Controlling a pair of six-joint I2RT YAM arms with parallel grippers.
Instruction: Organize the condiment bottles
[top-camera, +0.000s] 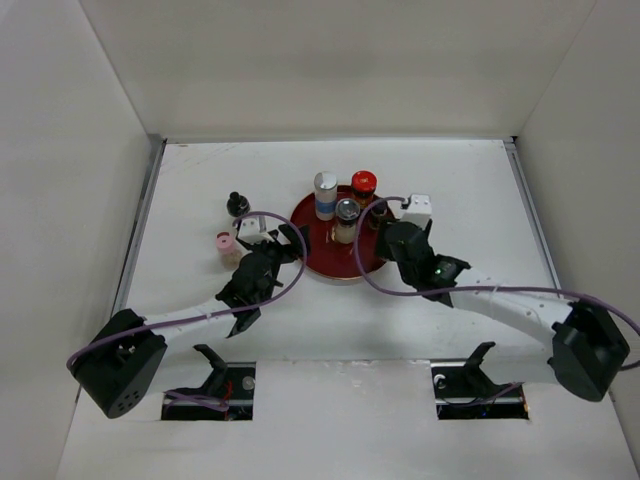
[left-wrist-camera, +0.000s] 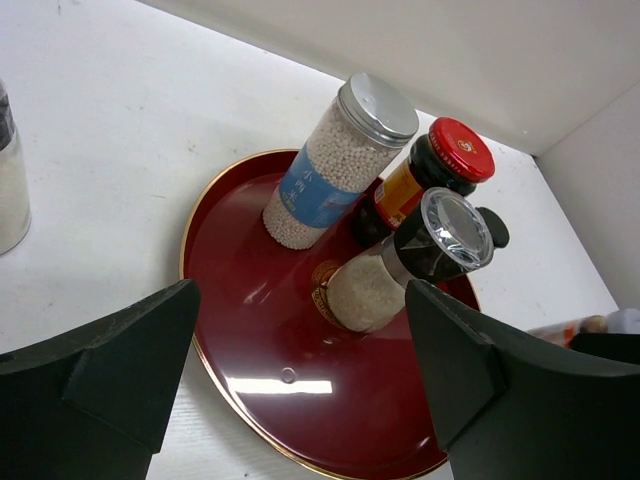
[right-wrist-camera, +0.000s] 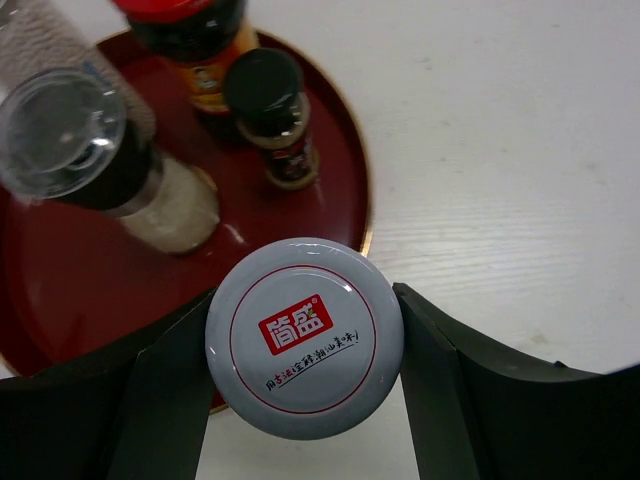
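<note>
The right claw (top-camera: 385, 238) is pinching a white-lidded jar (right-wrist-camera: 304, 337) by its sides, holding it over the red tray (top-camera: 320, 262) at its 3 o'clock rim. Whether the jar's base is touching the tray is hidden. The left claw (left-wrist-camera: 300, 300) is hanging spread and empty at the tray's 9 o'clock edge.

The loading step looks to be under way. Next, the jar is needing a straight descent onto bare tray, keeping clear of the small black-capped bottle (right-wrist-camera: 277, 125) and the clear-capped shaker (right-wrist-camera: 100, 160) nearby.

A pink-lidded jar (top-camera: 224, 243) and another black-capped bottle (top-camera: 238, 203) are waiting on the counter (top-camera: 450, 180), at 9 and 10 o'clock from the tray.
</note>
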